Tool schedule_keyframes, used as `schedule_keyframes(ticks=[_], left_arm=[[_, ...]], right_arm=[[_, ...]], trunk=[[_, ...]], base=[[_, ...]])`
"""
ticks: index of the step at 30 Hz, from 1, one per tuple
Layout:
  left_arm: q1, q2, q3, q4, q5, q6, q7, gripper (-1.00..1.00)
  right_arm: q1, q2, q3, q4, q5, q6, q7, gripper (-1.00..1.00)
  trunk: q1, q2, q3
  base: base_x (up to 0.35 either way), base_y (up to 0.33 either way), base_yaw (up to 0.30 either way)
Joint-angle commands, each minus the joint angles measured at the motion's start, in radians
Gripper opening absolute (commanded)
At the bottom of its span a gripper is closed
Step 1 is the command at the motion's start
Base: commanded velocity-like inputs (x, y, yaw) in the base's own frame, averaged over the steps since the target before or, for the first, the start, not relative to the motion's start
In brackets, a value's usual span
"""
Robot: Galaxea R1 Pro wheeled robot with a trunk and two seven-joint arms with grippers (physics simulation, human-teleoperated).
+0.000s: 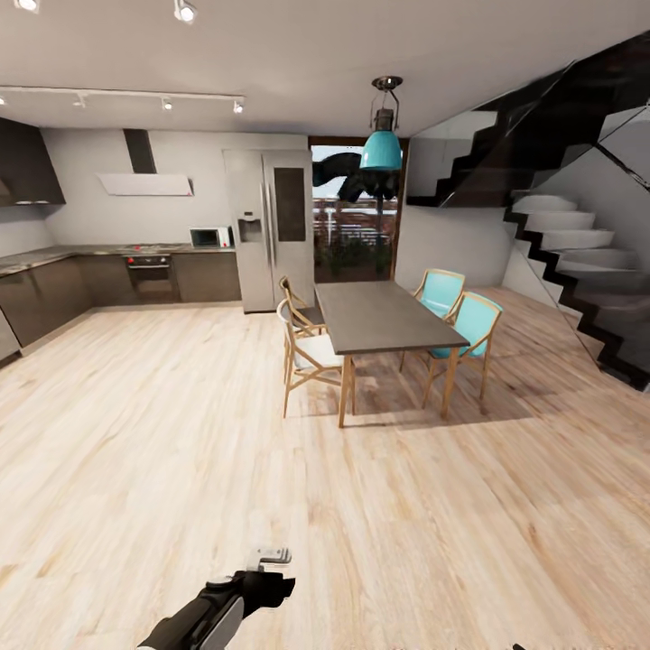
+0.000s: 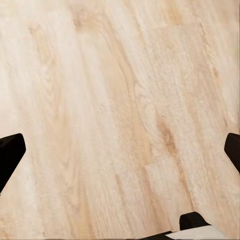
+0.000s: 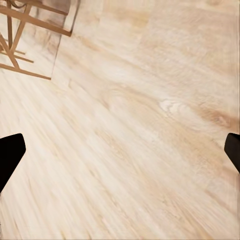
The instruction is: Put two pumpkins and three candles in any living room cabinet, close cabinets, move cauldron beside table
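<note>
Just rolling over bare wood floor toward the dining table, both claws spread wide and empty, carrying nothing yet

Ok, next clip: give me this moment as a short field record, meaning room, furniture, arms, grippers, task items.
room: open kitchen and dining area, pale wood floor
furniture: dark dining table, two teal chairs, one white-seated chair, one dark-seated chair
background: steel fridge, staircase, teal pendant lamp
left arm: low at the head view's bottom edge
left gripper: open, over bare floor
right gripper: open, over floor
task items: none in sight
</note>
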Motion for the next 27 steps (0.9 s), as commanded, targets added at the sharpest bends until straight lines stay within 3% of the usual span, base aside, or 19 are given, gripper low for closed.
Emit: schedule_keyframes(ticks=[1, 12, 27], left_arm=[[-0.001, 0.001, -0.004, -0.001, 0.005, -0.015, 0.000, 1.00], [-0.001, -0.001, -0.009, 0.002, 0.003, -0.049, 0.001, 1.00], [-0.001, -0.002, -0.010, 0.006, 0.003, -0.052, 0.004, 1.00]], right_arm=[[-0.001, -0.001, -0.003, 0.008, -0.010, 0.010, 0.003, 1.00], [-0.001, -0.001, -0.003, 0.047, -0.009, -0.052, 0.004, 1.00], [-0.001, 0.001, -0.003, 0.058, -0.010, -0.061, 0.003, 1.00]], trunk=[[0.001, -0.002, -0.002], [0.001, -0.002, 0.003], [0.001, -0.002, 0.017]], base=[[0.000, 0.000, -0.271], [0.000, 0.000, -0.276], [0.000, 0.000, -0.234]])
